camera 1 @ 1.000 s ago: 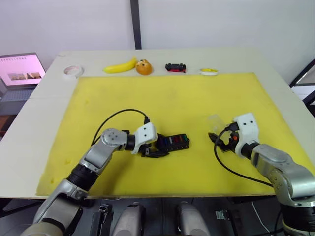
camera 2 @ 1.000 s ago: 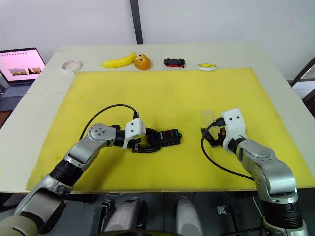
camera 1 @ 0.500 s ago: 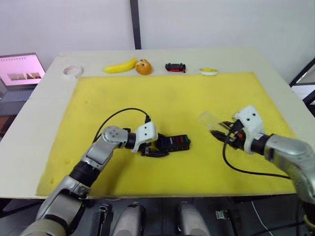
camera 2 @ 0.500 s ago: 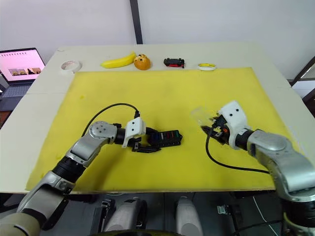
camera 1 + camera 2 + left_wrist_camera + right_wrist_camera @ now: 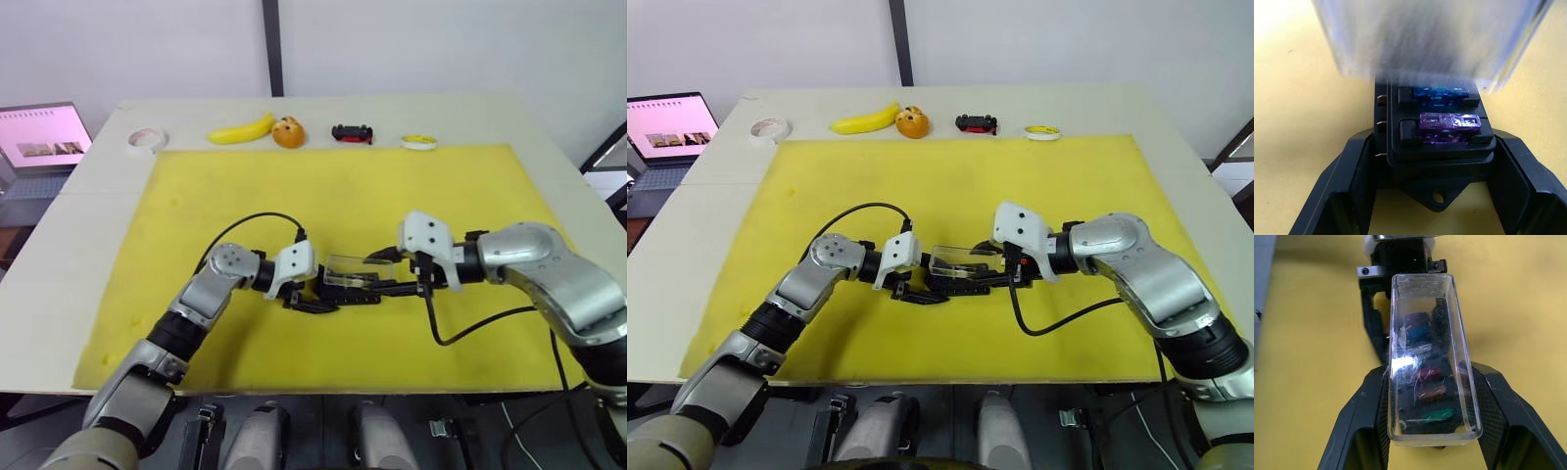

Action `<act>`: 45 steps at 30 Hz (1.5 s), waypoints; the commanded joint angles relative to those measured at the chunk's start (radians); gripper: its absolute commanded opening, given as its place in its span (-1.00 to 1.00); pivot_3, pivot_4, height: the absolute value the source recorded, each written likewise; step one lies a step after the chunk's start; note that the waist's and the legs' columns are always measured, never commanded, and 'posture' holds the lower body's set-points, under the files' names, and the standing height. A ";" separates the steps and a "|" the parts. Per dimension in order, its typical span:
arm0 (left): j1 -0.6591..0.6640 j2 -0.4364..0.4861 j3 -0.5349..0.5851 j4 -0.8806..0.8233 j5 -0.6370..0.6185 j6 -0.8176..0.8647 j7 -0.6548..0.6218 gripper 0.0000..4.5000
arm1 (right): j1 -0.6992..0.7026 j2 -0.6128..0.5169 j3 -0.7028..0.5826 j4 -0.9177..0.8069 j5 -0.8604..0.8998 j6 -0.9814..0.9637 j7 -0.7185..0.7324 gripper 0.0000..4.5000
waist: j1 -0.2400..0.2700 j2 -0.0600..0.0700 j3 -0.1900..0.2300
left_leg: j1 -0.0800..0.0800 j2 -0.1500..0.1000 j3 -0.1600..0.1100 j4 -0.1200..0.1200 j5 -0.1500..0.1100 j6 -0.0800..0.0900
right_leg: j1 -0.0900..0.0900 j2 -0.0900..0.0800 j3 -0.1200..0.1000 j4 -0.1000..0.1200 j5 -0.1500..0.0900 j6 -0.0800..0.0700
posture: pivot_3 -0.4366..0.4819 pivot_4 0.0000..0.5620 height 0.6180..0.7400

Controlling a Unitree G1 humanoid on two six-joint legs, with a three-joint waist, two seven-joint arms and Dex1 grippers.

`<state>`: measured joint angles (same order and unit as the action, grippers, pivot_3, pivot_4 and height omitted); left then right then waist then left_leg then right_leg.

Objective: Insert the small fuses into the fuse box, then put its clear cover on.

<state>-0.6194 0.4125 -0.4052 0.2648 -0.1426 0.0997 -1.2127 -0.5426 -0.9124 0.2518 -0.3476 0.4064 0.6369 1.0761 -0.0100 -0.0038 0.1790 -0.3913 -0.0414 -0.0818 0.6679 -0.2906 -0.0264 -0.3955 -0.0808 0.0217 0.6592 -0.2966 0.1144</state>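
Observation:
The black fuse box [image 5: 1440,169] lies on the yellow mat, and my left gripper [image 5: 312,296] is shut on its near end. Small fuses sit in its slots: a purple one [image 5: 1449,123] and a blue one [image 5: 1442,94] at the end nearest my left gripper. Red, olive-brown and teal ones [image 5: 1437,413] show through the clear cover [image 5: 1432,357]. My right gripper [image 5: 1432,374] is shut on that cover and holds it just over the far part of the box [image 5: 348,268]. Whether the cover touches the box I cannot tell.
Along the far table edge, from left to right, lie a white tape roll [image 5: 145,140], a banana [image 5: 240,130], an orange [image 5: 287,133], a small toy car [image 5: 352,133] and a yellow roll [image 5: 419,142]. A laptop [image 5: 44,137] stands at the far left. The yellow mat [image 5: 343,196] is bare around the box.
My right gripper has carried the clear cover leftward from the right side of the mat to just over the fuse box. The left gripper has kept its hold on the box.

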 commanded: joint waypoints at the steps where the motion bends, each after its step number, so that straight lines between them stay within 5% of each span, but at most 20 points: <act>1: -0.001 0.001 0.003 0.000 0.012 -0.004 -0.017 0.14 | -0.026 0.012 0.007 0.018 -0.038 -0.060 0.038 -0.25 | -0.001 0.000 0.000 | 0.000 0.000 0.000 0.000 0.000 0.000 | 0.000 0.000 0.000 0.000 0.000 0.000 | -0.05 -0.47 1.00; 45: 0.019 -0.004 0.006 -0.035 0.004 0.024 -0.044 0.14 | 0.006 0.079 0.029 0.129 -0.155 -0.167 0.114 -0.25 | -0.002 0.000 0.000 | 0.000 0.000 0.000 0.000 0.001 -0.001 | -0.001 0.000 0.000 0.000 0.000 0.000 | -0.05 -0.47 1.00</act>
<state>-0.6181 0.4084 -0.3924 0.2592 -0.1410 0.1220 -1.2389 -0.5316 -0.8282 0.2917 -0.2304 0.2597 0.4588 1.1836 -0.0117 -0.0037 0.1789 -0.3913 -0.0413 -0.0818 0.6679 -0.2901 -0.0273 -0.3960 -0.0805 0.0219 0.6595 -0.2966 0.1144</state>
